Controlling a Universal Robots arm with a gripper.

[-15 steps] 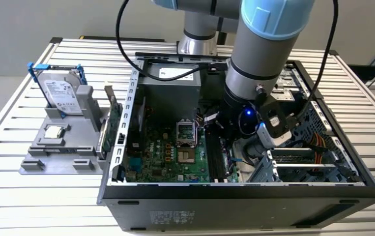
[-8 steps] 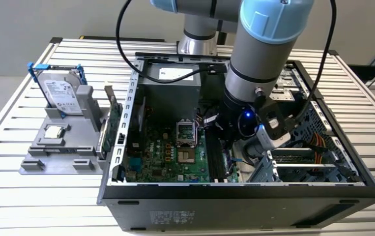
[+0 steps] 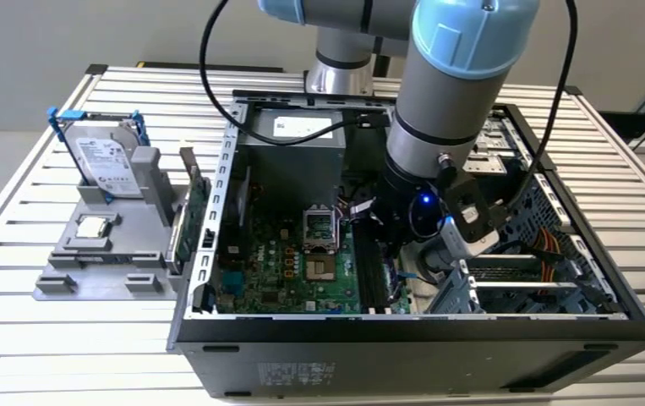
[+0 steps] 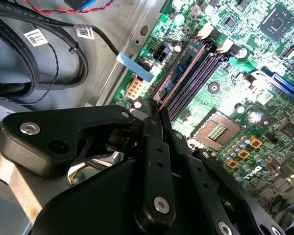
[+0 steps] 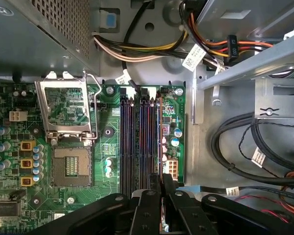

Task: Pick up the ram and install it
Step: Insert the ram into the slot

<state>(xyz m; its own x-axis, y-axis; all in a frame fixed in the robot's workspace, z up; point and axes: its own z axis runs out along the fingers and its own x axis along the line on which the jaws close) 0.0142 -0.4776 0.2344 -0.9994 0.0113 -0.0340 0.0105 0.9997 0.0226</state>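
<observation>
We see the arm reaching down into the open computer case (image 3: 412, 326) that lies on the slatted bench (image 3: 29, 330), with the pincer (image 4: 154, 115) low over the green motherboard (image 5: 49, 205). In both wrist views its two black fingers (image 5: 161, 188) are drawn close together on the ram (image 4: 179, 81), a thin board seen edge-on that runs away from the fingertips along the row of dark memory slots (image 5: 137, 142). The ram sits in line with the slot nearest the board's edge and seems to stand in it, though we cannot tell how far it is seated. The open processor socket (image 5: 68, 115) lies beside the slots. In the exterior view, a grey holder (image 3: 108, 254) on the bench at the exterior view's left carries a silver hard drive (image 3: 106, 165) standing upright.
</observation>
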